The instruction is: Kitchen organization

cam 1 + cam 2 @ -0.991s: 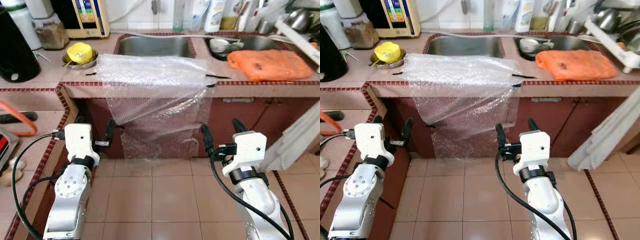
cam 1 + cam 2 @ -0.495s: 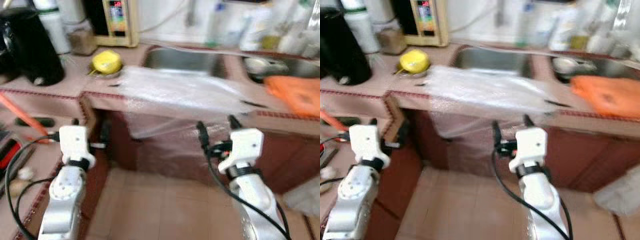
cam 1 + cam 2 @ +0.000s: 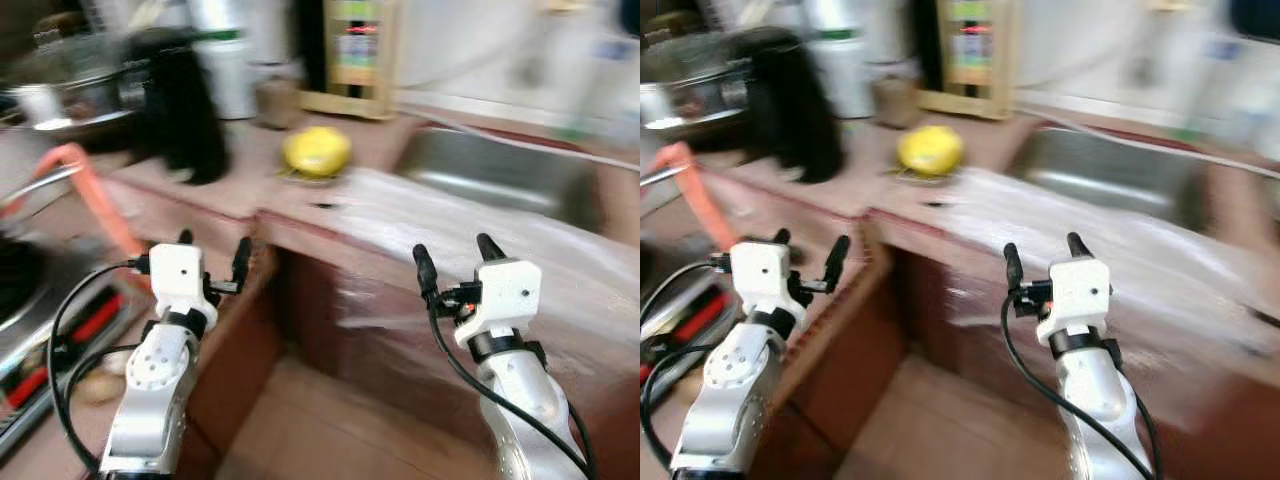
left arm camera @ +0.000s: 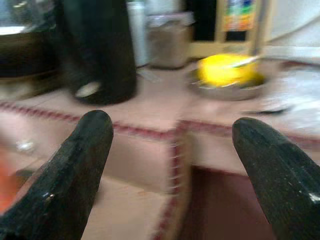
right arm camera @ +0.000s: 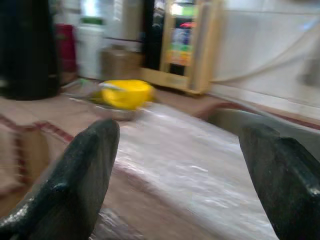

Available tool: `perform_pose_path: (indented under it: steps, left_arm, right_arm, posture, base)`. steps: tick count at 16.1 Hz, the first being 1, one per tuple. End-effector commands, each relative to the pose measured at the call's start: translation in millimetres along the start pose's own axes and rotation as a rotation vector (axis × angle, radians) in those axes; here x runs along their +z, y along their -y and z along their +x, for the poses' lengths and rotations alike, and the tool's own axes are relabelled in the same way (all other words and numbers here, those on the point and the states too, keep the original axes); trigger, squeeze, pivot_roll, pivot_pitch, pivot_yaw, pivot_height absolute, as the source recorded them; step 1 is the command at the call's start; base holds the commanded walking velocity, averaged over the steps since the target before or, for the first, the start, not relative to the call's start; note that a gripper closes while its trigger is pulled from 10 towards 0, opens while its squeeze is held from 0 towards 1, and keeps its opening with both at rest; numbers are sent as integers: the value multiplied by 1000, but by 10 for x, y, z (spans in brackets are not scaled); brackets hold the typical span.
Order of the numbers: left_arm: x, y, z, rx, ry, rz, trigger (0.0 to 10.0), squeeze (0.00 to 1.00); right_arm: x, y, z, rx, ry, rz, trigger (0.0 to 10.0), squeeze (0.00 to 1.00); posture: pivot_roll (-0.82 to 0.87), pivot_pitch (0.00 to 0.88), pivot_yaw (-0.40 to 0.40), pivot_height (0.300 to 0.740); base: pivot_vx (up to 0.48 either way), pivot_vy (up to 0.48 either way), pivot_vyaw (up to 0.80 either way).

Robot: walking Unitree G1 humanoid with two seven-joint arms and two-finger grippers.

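Note:
A sheet of bubble wrap [image 3: 470,235] lies over the tiled counter edge in front of the steel sink [image 3: 500,170] and hangs down the cabinet front. A yellow object in a metal bowl [image 3: 316,152] sits at the sheet's far left corner. My left gripper [image 3: 213,255] is open and empty, held in the air near the counter's corner. My right gripper [image 3: 456,258] is open and empty, in front of the draped sheet and apart from it. The right wrist view shows the bubble wrap [image 5: 190,165] and the yellow object [image 5: 125,93] beyond the fingers. The picture is blurred.
A black jug [image 3: 185,110], a white container [image 3: 228,75] and a wooden-framed device [image 3: 360,55] stand at the back of the counter. An orange curved hose [image 3: 95,195] and a stove top [image 3: 30,300] are at the left. Tiled floor [image 3: 330,430] lies below the arms.
The whole view has swung to the left, bringing the black jug and stove in and carrying the orange cloth out. Both grippers remain open and empty.

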State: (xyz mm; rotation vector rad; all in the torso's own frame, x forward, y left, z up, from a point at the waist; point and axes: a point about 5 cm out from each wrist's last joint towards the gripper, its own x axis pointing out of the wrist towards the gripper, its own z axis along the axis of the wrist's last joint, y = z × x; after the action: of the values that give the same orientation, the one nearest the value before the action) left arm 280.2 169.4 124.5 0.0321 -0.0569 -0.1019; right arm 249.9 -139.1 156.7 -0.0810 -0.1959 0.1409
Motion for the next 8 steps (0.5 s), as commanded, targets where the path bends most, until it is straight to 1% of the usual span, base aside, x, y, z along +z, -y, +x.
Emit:
perform_pose_path:
  steps: [1,4,8]
  left_arm:
    - [5,73,14,-43,-3,-3,10000,0]
    - [4,83,25,-49,-6,-30,10000,0]
    - [-14,93,20,-57,-14,-40,10000,0]
  right_arm:
    - [-3,30,-37,-13,-1,-8,10000,0]
    - [7,43,-44,-17,0,-15,10000,0]
    - [14,57,-51,-23,1,-15,10000,0]
  posture:
    - [22,14,33,740]
    - [14,15,32,740]
    - [11,16,30,740]
  base:
    - [0,0,0]
    - [0,-465,0]
    - [0,-480,0]
